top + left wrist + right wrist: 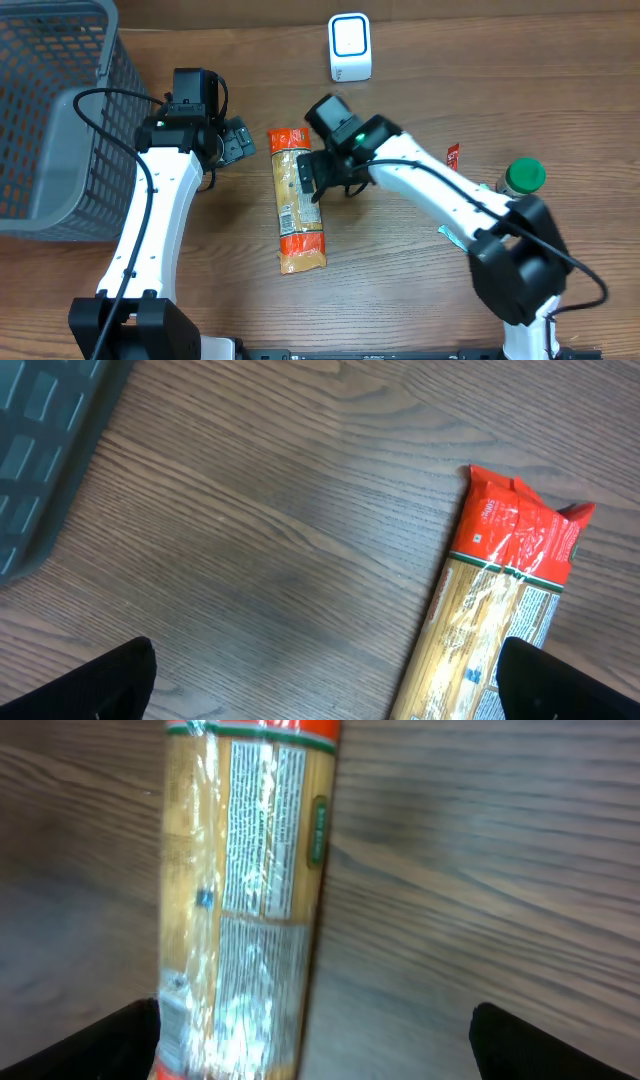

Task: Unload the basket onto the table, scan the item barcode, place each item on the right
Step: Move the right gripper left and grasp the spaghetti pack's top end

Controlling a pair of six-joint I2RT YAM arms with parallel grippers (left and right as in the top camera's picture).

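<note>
Right now the right fingers (540, 1045) are standing spread wide and gripping nothing. The pasta packet (245, 890) is lying flat on the counter (480, 870) between them, close to one finger and well clear of the other, its small-print label facing up. From overhead, these fingers are hovering over the packet's upper right edge. The left fingers (110, 685) are likewise gaping fully open and holding nothing, hanging above the wood just left of the packet's red top end. The packet is stretching lengthwise near the counter's middle, between the two arms. A white scanner (350, 48) is standing well beyond it, toward the far edge. A grey mesh basket (50, 110) is sitting at the counter's left beside the left arm, its mesh walls and floor showing, partly cut off by the frame. Off to the right, a green-lidded bottle (522, 178) is standing upright with its lid on, its contents impossible to tell, and a small red sachet (453, 155) is lying near it.
</note>
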